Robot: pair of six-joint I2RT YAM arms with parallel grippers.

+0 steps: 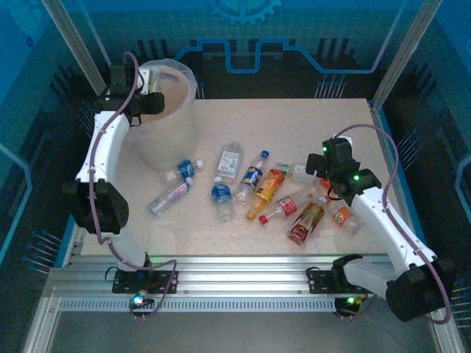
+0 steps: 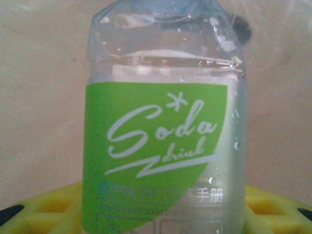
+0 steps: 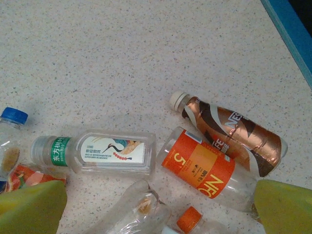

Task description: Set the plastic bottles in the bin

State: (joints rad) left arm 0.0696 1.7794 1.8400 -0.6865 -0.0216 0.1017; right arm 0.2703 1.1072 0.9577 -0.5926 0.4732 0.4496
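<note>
Soda bottle pinched in my left gripper at the bin's mouth.

The clear soda bottle [image 2: 165, 146] with the green label is clamped between the yellow fingers [image 2: 278, 209] of my left gripper [image 1: 149, 103], with a pale beige wall behind it. From above, I see that gripper at the left rim of the bin [image 1: 165, 143], which stands at the far left of the table [image 1: 309, 121]. The other bottles [image 1: 257, 187] lie scattered mid-table. My right gripper [image 1: 324, 182] hovers over the right-hand ones, jaws spread wide, holding nothing.

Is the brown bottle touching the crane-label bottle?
Apart. In the right wrist view, a strip of bare table shows between the brown bottle and the crane-label bottle.
</note>
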